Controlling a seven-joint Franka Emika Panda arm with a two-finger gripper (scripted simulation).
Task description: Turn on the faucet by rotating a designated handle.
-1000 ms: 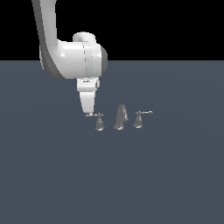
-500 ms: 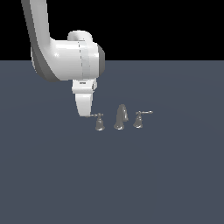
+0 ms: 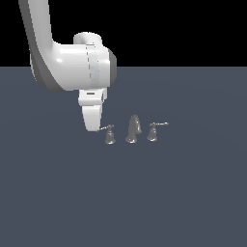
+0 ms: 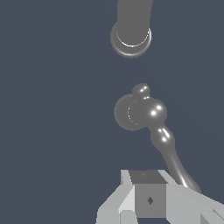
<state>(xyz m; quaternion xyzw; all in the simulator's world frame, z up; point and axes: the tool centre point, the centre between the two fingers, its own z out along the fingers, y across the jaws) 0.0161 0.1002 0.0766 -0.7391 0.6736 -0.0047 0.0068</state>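
Gripper: the gripper (image 3: 94,126) hangs from the white arm (image 3: 72,65), pointing down at the flat dark grey floor (image 3: 193,193), its tip at the outer end of the handle's lever
Jaws: whether they are spread or pressed together cannot be told; in the exterior view the white finger body reads as one block, and in the wrist view only one grey pad face between pale finger parts (image 4: 148,199) shows at the picture's edge
Handle: the handle (image 3: 109,135) stands just beyond the jaws, on the exterior view's right of them; its flared base sits on the floor and its thin lever runs level from the cap back toward the jaws
Lever contact: in the wrist view the lever (image 4: 168,153) leads from the handle's round cap (image 4: 142,111) down to the finger parts and its far end passes behind them; it seems to touch them, but whether it is pinched or only beside them cannot be told
Faucet spout: the curved spout (image 3: 133,129) rises past the handle, farther from the jaws; in the wrist view its round base (image 4: 131,37) lies beyond the handle's cap, apart from it
Twin handle: the other handle (image 3: 153,131) stands farthest from the jaws, beyond the spout, its lever about level and pointing away from them
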